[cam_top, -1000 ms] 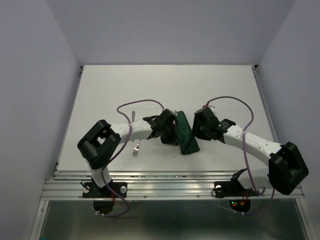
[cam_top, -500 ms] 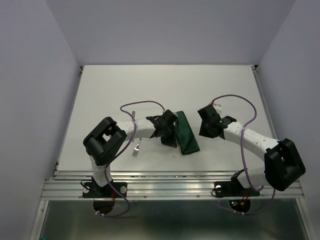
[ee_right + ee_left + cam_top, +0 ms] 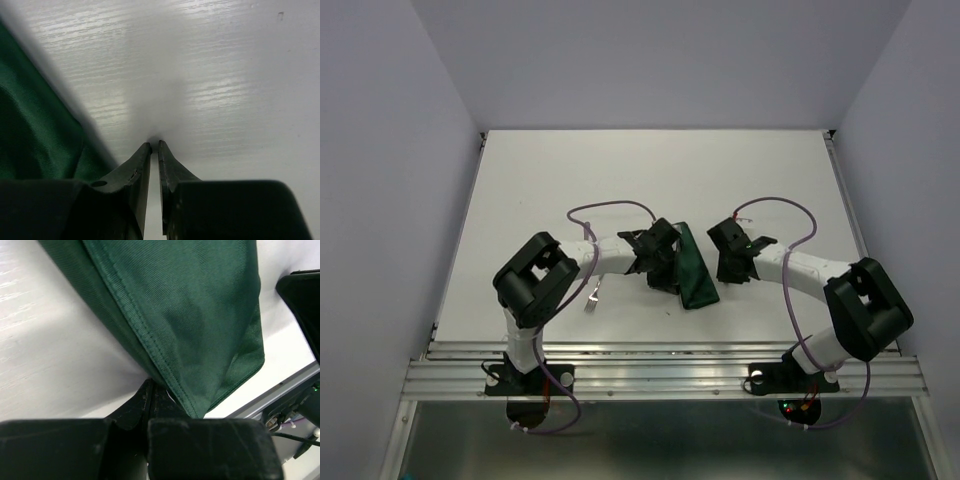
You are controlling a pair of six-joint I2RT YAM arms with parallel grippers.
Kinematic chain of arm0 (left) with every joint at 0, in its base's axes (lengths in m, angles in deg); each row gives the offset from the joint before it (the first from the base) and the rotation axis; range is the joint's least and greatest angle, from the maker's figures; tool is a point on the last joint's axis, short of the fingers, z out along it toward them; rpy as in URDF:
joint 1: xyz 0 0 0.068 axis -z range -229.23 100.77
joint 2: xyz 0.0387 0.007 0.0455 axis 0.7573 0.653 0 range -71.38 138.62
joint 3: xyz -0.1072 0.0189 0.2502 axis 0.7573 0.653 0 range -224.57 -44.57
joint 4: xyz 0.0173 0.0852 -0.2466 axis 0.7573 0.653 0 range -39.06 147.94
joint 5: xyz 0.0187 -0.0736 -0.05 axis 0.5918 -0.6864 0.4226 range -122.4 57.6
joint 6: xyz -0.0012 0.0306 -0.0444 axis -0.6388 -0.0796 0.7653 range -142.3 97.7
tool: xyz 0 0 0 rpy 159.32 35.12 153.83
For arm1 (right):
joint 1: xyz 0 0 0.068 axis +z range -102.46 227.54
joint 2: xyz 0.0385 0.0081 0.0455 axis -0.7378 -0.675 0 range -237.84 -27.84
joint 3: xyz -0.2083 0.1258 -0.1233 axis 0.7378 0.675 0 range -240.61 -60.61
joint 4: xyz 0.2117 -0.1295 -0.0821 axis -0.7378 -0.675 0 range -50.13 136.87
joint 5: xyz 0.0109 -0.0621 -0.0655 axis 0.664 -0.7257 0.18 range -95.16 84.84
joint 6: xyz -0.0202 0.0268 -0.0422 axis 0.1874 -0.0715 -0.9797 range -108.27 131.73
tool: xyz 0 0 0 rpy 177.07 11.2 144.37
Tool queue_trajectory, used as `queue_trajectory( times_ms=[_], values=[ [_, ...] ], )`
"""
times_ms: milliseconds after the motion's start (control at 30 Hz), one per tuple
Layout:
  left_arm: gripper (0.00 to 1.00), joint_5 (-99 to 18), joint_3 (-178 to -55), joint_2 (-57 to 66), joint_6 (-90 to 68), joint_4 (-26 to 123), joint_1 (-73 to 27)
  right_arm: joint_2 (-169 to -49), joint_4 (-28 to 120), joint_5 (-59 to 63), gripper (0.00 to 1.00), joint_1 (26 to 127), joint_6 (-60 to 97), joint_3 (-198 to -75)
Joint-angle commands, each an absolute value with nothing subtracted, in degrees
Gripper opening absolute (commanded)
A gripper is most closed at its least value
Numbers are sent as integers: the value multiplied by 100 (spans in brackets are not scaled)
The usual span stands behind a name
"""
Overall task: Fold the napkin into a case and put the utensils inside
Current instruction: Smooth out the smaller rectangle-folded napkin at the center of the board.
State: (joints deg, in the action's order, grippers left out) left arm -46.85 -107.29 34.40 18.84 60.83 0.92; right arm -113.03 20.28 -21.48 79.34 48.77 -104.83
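Observation:
The dark green napkin lies folded into a narrow strip at the table's middle; it fills the top of the left wrist view. My left gripper sits at its left edge, jaws shut with the tips meeting at the cloth's stitched hem, which looks raised off the table. My right gripper hovers just right of the napkin over bare table, its fingers drawn to a thin slit with nothing between them. A silver utensil lies beside the left arm. The other utensil is partly hidden by the left arm.
The white table reaches back to the grey walls. A metal rail runs along the near edge. Purple cables loop over both arms. The napkin's edge shows at the left of the right wrist view.
The right gripper's jaws have closed from well apart to a thin slit, and that arm's elbow swung inward. The left arm's elbow shifted right. The napkin stayed put.

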Motion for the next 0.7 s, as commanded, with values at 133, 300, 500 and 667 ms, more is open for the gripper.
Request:
queue_trajectory(
  times_ms=[133,300,500,667],
  values=[
    [0,-4743,-11136,3559,1865,6105,263,-11380,2305,-1738,17,8392,5058,-10376],
    [0,-4778,-11251,3603,1866,6105,315,-11363,2375,-1598,17,8525,5251,-10332],
    [0,-4821,-11330,3673,1892,6105,403,-11301,2445,-1501,17,8630,5409,-10218],
    [0,-4839,-11347,3717,1927,6105,535,-11239,2463,-1492,18,8630,5515,-10104]
  ],
)
